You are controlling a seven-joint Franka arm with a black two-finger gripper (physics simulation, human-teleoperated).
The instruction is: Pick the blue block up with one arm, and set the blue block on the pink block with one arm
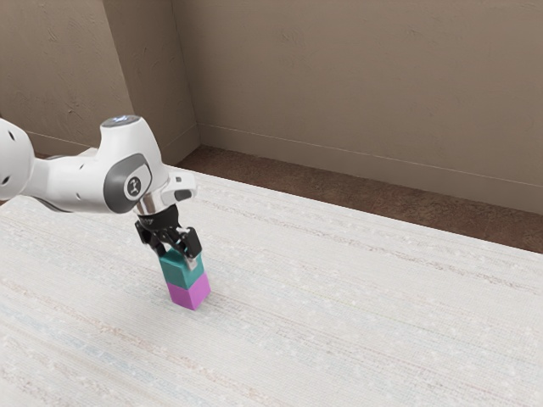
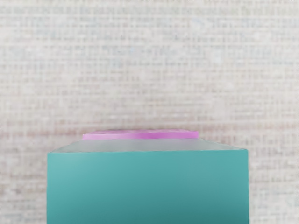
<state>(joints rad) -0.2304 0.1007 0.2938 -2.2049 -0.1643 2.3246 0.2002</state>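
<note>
The blue block (image 1: 179, 271), teal in colour, rests squarely on top of the pink block (image 1: 190, 293) on the table, toward the exterior view's left. My black gripper (image 1: 180, 252) comes down from above, its two fingers pressed against opposite sides of the blue block's upper part, shut on it. In the wrist view the blue block (image 2: 147, 186) looms just under the hand, and a thin strip of the pink block (image 2: 140, 135) peeks out beyond its far edge.
The light woven tabletop (image 1: 356, 322) spreads wide to the exterior view's right and front. The table's far edge (image 1: 373, 212) runs diagonally, with brown floor and beige walls behind it.
</note>
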